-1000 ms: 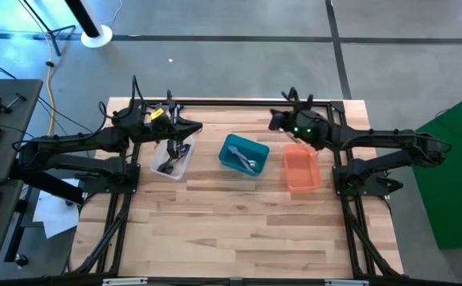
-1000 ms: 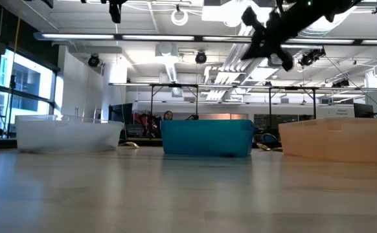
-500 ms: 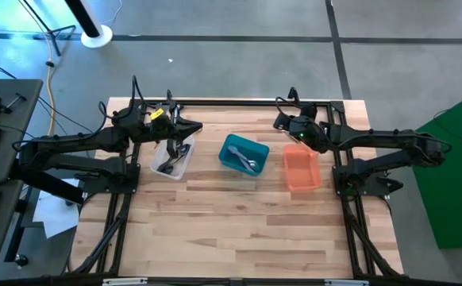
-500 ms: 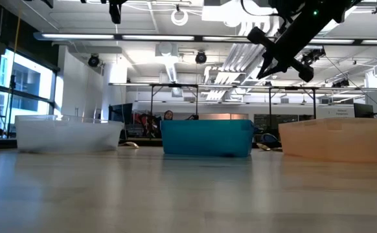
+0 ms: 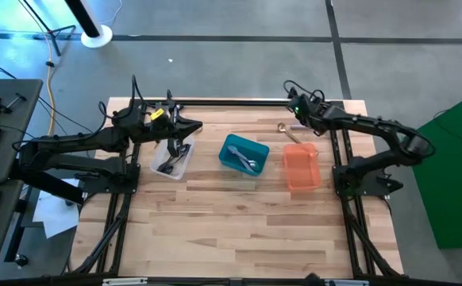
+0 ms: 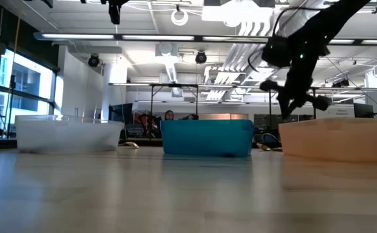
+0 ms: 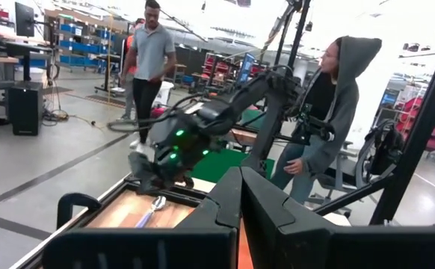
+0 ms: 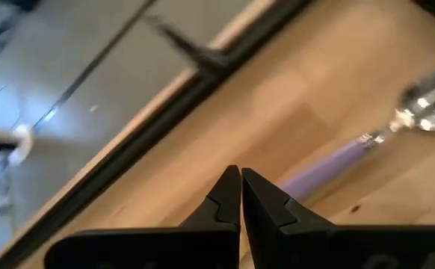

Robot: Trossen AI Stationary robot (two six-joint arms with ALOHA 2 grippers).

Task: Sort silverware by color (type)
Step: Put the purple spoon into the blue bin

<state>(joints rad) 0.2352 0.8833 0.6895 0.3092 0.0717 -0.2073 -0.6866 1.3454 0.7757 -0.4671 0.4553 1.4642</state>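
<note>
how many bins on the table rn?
3, in a row: clear bin by the left gripper, teal bin in the middle, orange bin by the right arm.

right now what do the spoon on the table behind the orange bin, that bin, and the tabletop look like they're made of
Spoon: the bowl looks like polished metal, with bright mirror-like glints; the handle is matte lilac, perhaps plastic or a coating. Orange bin: likely plastic, with thin, slightly translucent walls and a uniform colour. Tabletop: wood, butcher-block style, showing joined strips with visible grain and a soft sheen.
</note>
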